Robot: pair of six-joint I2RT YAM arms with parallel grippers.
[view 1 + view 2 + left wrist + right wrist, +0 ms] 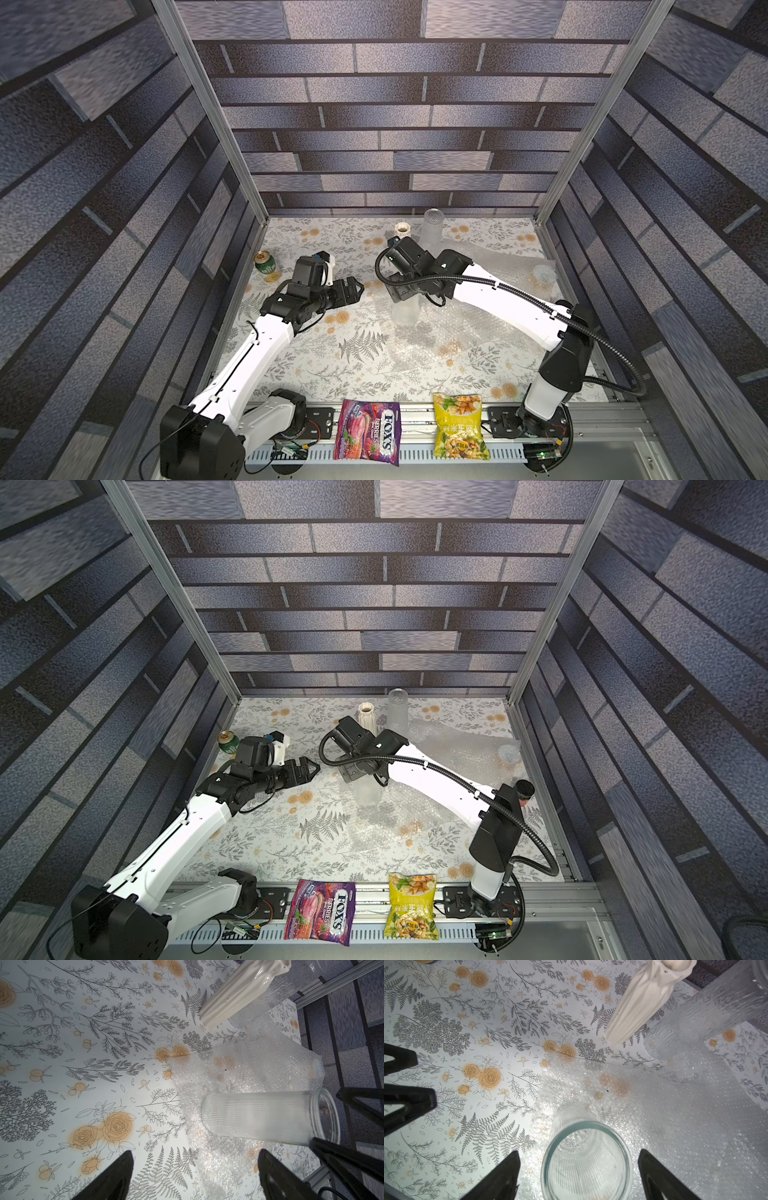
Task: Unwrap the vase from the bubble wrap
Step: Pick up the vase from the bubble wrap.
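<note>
At the centre of the floral surface (316, 365): ribbed glass vase (588, 1169), upright and bare, standing on a spread sheet of bubble wrap (675, 1118).
Right tool (579, 1157): above the vase mouth, jaws wide apart either side of the rim, clear of the glass.
Left tool (195, 1154): just left of the vase, jaws wide apart, holding nothing.
Far side: white ceramic vase (402, 230) beside a tall textured glass vase (432, 232).

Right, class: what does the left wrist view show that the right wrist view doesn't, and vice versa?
Left wrist only: the ribbed vase's whole side. Right wrist only: straight down inside its mouth. Both: bubble wrap under it, white vase, taller clear vase, flowered table, left gripper and right gripper open.
</note>
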